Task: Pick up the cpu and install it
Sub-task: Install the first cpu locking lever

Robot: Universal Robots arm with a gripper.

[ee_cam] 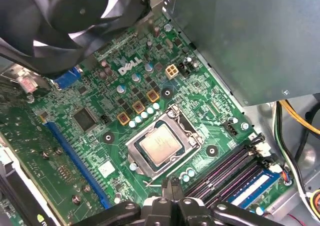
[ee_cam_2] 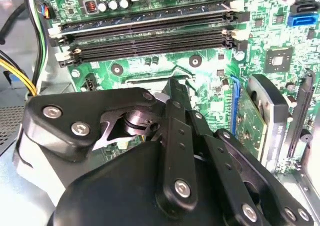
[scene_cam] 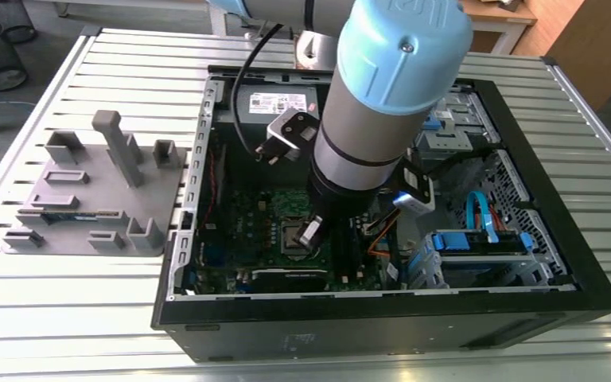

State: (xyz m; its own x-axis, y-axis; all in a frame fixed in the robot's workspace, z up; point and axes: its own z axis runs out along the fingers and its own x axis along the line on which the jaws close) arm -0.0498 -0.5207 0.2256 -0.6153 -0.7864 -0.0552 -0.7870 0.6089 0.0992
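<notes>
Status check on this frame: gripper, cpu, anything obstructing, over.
Black gripper shut, hovering beside the metal-framed socket. Small square silvery cpu seated inside it, on the green board. Nothing covering it.

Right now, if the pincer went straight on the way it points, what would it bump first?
Probably the socket at its edge, right beside the cpu. The pincer points there, but depth is unclear.

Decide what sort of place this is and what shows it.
Likely a robotics workshop: an arm reaches into an open PC case on a slatted metal table, a grey tray beside it.
</notes>
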